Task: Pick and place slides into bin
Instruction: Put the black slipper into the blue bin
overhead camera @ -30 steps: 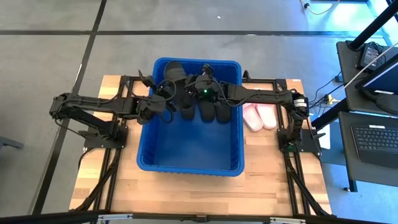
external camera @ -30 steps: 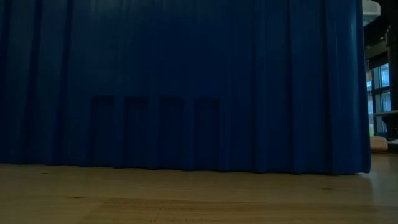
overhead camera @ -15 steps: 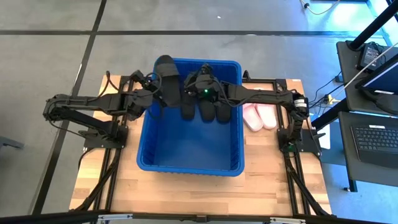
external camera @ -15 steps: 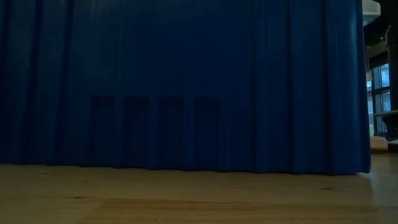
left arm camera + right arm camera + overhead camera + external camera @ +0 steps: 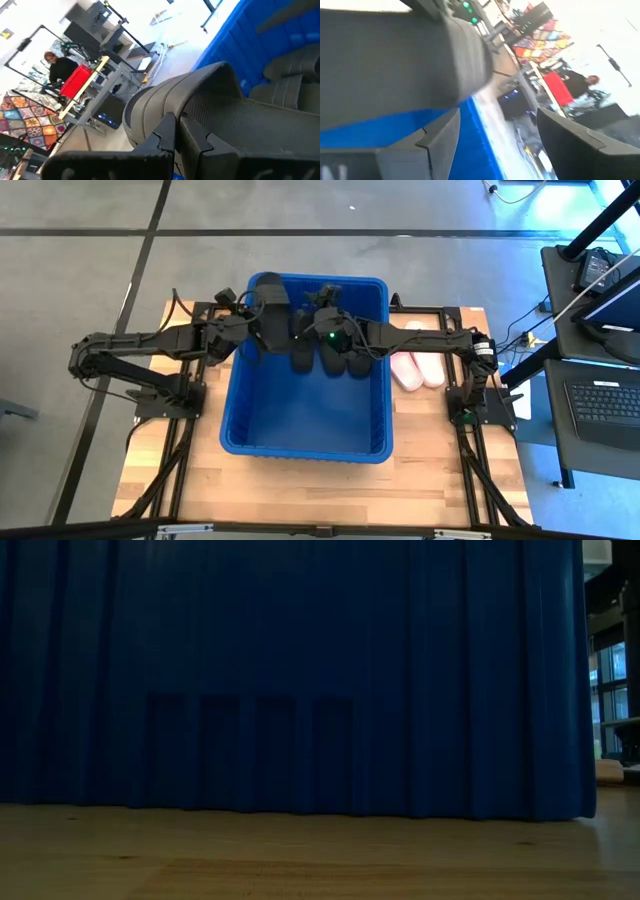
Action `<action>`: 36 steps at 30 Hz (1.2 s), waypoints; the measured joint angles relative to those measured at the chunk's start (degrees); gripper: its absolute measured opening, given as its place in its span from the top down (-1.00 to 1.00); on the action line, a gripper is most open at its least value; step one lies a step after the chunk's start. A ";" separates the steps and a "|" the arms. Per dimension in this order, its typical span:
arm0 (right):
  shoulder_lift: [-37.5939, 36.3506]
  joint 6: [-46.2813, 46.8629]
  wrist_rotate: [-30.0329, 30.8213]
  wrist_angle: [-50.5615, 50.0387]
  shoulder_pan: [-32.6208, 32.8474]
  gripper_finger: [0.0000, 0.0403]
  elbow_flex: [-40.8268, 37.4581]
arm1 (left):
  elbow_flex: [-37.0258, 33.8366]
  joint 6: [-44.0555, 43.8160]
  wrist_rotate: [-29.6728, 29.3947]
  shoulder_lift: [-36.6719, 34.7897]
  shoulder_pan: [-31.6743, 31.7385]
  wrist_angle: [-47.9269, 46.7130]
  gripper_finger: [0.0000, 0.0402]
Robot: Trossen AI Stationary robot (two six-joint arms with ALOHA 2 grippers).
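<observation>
Left gripper (image 5: 250, 323) was clamped on a black slide (image 5: 270, 305), upper middle of the high view, carrying it over the bin (image 5: 305, 445) rim for dropping. Right gripper (image 5: 322, 308) stood apart above three black slides (image 5: 325, 355) inside. Pink slides (image 5: 416, 366) waited right of the bin.

We count four black slides (image 5: 303, 352) at the far end of the one blue bin (image 5: 305, 442), one of them raised over its far rim, two pink slides (image 5: 418, 368) on the worktop (image 5: 300, 485), and two arms.
</observation>
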 joint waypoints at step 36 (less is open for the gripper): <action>0.00 13.46 0.75 -9.01 0.90 -0.30 0.00 | -17.61 -2.72 27.71 8.45 17.97 19.44 1.00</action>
